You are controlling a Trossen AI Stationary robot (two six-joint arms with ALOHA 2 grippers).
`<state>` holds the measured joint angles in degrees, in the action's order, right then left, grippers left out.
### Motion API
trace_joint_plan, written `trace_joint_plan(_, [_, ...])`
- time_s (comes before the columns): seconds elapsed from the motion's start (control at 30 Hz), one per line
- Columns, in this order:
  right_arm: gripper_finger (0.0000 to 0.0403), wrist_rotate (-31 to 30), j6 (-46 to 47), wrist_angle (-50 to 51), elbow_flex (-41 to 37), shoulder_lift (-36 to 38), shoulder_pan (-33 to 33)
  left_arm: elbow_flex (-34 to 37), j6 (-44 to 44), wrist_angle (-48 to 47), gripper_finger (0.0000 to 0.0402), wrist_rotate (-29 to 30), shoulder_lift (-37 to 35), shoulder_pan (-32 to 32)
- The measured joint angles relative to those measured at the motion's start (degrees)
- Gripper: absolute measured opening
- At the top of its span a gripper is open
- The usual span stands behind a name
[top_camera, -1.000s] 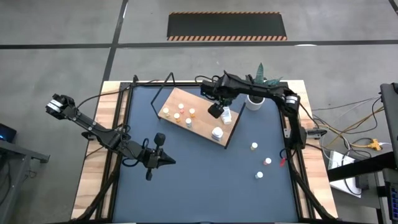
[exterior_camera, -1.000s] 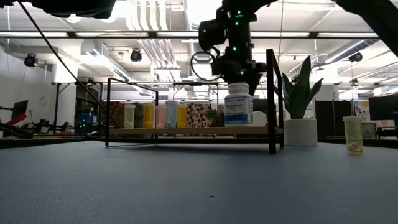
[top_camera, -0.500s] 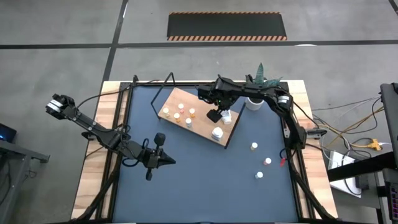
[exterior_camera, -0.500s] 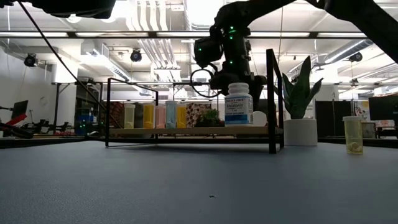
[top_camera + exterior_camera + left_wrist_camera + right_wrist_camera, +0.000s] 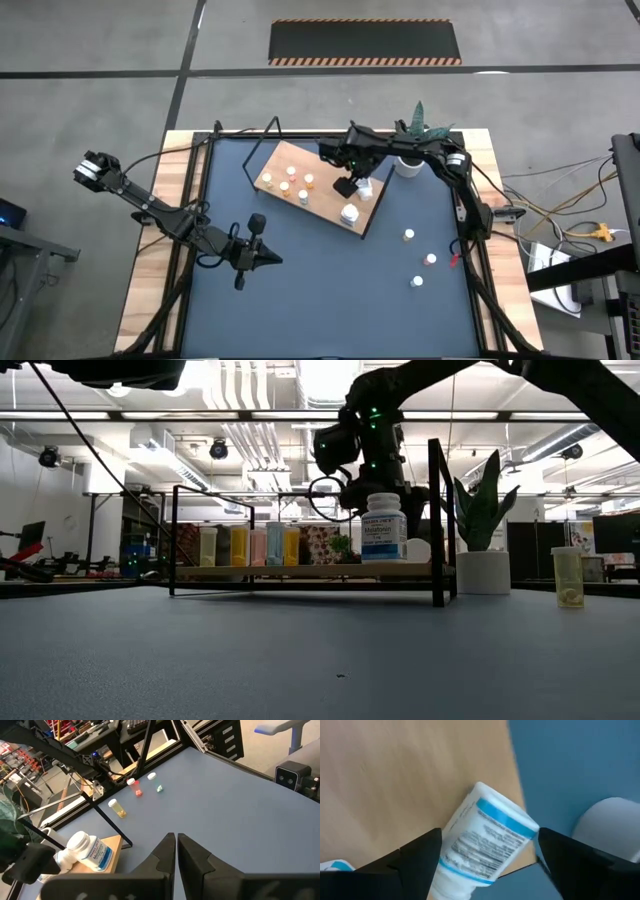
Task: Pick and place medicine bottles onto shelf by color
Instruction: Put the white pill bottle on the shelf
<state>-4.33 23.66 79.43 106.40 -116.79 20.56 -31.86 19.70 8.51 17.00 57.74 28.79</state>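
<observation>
The dark blue tabletop (image 5: 300, 280) carries the large flat light-brown wooden shelf board with its thin black metal frame (image 5: 322, 168), and the right gripper (image 5: 352, 184) hangs above that board's near-right part. Its two dark fingers (image 5: 415, 857) are spread wide with nothing clamped between them; in the right wrist view a big white medicine bottle with a blue-banded label (image 5: 485, 837) lies on its side on the wood directly under the gap between them, apart from both. A second big white bottle (image 5: 349, 213) stands on the board just beside the gripper, toward the board's near corner. Beyond the gripper, off the board's far-right edge, sits a white pot with a green plant (image 5: 409, 160). To the gripper's other side, a cluster of tiny white and orange bottles (image 5: 290, 184) stands on the board. Well apart from the gripper, on the bare tabletop to the right, three tiny bottles stand loose: a yellowish one (image 5: 408, 236), a pink-red one (image 5: 430, 259) and a white-capped one (image 5: 416, 282).

The left gripper (image 5: 257, 222) waits over the tabletop's near-left area, well away from the shelf, its fingers (image 5: 165, 852) pressed together on nothing.
</observation>
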Motion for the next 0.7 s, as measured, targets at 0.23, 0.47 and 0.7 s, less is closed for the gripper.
trace_joint_plan(0.23, [0.0317, 1.81, -0.22, -3.38, -2.17, -0.02, 0.00, 0.00, 0.00, 0.01, 0.0001, -0.01, 0.00, 0.00])
trace_joint_plan(0.47, [0.0276, 1.81, -0.72, -4.36, -1.89, -0.02, 0.00, 0.00, 0.00, 0.02, 0.0001, 0.00, 0.00, -0.01])
trace_joint_plan(0.7, [0.0242, 1.81, -1.14, -4.82, -1.82, 0.00, 0.00, 0.00, 0.00, 0.03, 0.0001, -0.01, 0.00, -0.01])
